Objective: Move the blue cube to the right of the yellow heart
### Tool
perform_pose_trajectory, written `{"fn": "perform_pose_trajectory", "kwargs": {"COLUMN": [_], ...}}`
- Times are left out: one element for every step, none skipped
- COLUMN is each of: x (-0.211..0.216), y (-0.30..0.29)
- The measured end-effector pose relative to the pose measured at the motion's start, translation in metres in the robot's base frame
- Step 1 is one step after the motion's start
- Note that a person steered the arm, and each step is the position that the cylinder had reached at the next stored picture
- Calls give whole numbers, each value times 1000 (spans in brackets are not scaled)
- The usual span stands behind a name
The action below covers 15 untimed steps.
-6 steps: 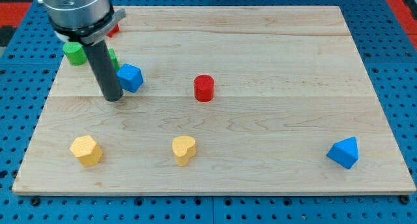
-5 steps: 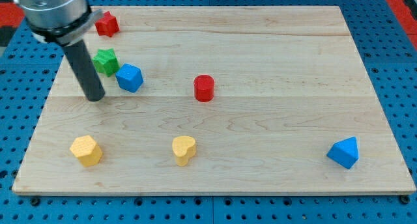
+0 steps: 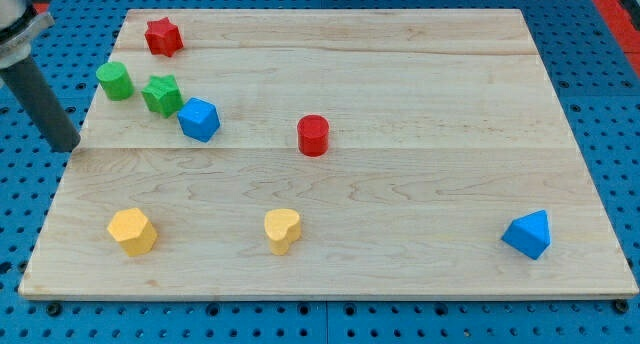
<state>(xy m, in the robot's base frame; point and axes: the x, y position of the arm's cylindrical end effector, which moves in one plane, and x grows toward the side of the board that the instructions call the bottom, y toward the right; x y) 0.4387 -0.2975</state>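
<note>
The blue cube (image 3: 199, 119) lies on the wooden board at the upper left, touching the green star (image 3: 161, 93) at its upper left. The yellow heart (image 3: 282, 229) lies near the board's bottom edge, left of centre, well below and right of the cube. My tip (image 3: 67, 147) is at the board's left edge, far left of the blue cube and clear of all blocks.
A green cylinder (image 3: 115, 80) and a red star (image 3: 162, 36) lie at the upper left. A red cylinder (image 3: 313, 135) stands mid-board. A yellow hexagonal block (image 3: 132, 231) lies at the lower left, a blue triangular block (image 3: 528, 234) at the lower right.
My tip has slid left from just beside the blue cube to the board's left edge. No block has moved.
</note>
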Motion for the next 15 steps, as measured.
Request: {"fn": "perform_pose_trajectory", "kwargs": {"x": [-3, -3, -4, -4, -4, -9, -32, -37, -37, -37, -37, -35, -35, -35, -38], "y": [-7, -8, -7, -7, -7, 0, 16, 64, 108, 151, 175, 173, 187, 206, 235]}}
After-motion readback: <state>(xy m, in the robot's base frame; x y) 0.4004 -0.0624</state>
